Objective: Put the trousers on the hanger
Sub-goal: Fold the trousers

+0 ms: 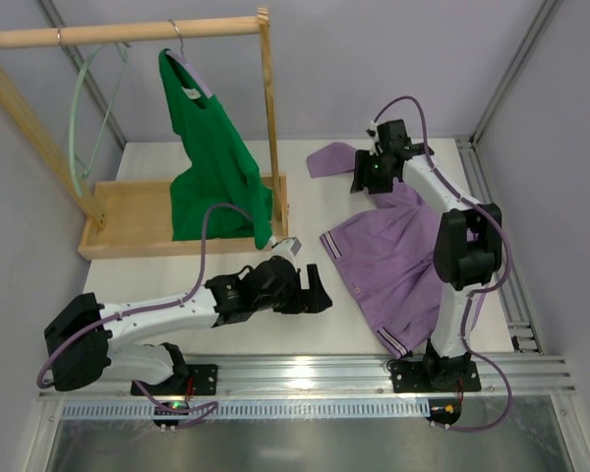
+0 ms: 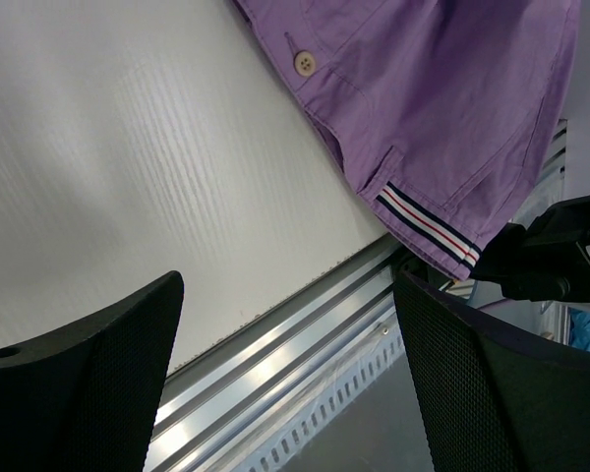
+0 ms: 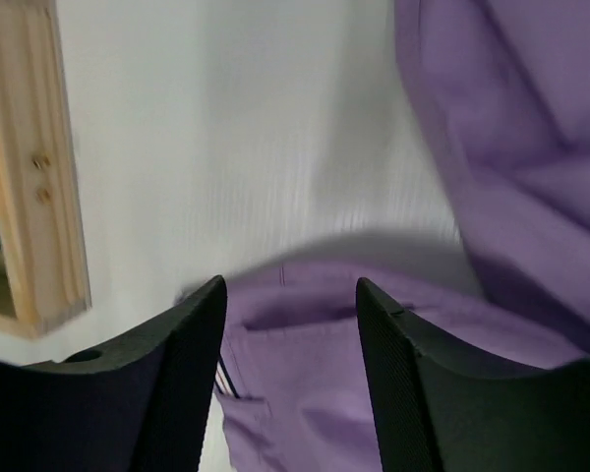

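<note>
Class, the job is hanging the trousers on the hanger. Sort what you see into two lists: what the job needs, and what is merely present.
Needed for the job:
lilac trousers
pale mint hanger

Merely present:
green top
metal-hooked hanger carrying that top
wooden rack

lilac-purple trousers, waistband striped white, red and navy, pale mint-green hanger, bright green top, white table

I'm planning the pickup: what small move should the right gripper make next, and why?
Probably lower the right gripper and close on the trousers: its jaws stand open over a fold of the lilac fabric, and the left gripper, also open, holds nothing.
</note>
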